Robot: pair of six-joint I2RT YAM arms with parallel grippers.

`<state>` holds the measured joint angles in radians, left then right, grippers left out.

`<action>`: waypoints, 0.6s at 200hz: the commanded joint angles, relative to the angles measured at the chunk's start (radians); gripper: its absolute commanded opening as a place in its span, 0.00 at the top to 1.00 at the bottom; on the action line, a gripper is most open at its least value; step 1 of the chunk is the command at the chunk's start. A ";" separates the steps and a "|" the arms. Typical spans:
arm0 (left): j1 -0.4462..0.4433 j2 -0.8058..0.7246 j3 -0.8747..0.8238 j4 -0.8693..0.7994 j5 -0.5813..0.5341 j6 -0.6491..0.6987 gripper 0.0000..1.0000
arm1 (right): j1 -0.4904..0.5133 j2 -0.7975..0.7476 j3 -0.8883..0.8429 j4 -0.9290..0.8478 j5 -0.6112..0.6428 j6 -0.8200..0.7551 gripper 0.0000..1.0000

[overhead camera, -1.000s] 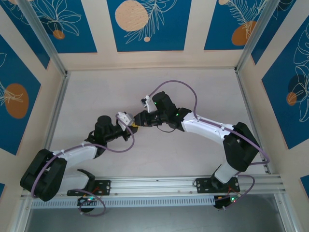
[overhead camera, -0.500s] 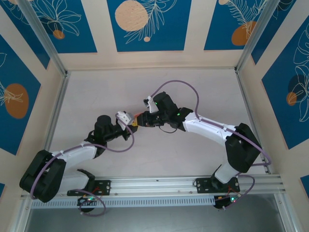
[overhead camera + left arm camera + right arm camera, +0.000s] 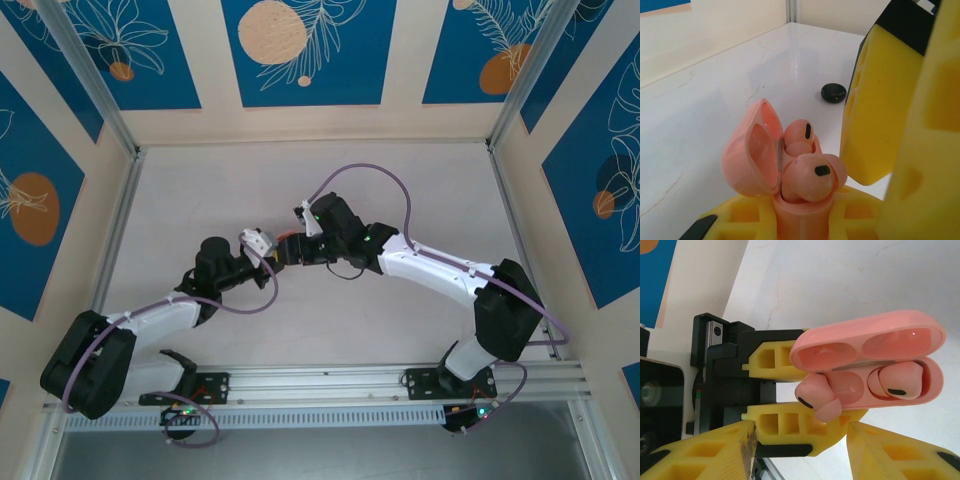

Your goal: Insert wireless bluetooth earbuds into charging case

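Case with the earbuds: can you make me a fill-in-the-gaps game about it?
1. The lid of the case is ____.
2. The jaws gripping the case belong to the ____ arm.
3. The earbud sitting deep in its slot is coloured ____.
4. The disc on the table behind the case is coloured ____.

Missing words: open, left, pink, black.
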<state>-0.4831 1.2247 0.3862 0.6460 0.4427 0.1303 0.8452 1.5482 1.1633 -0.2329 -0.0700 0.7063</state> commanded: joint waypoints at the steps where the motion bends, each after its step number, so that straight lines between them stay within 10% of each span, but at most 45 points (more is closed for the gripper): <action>1: -0.014 -0.022 0.026 0.012 0.003 -0.002 0.83 | 0.002 -0.008 0.029 -0.032 0.037 -0.012 0.48; 120: -0.014 -0.022 0.020 0.018 0.013 -0.007 0.83 | -0.055 -0.070 -0.067 0.079 -0.089 0.011 0.69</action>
<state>-0.4831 1.2179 0.3862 0.6460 0.4431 0.1299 0.7925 1.4811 1.1152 -0.1890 -0.0998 0.7063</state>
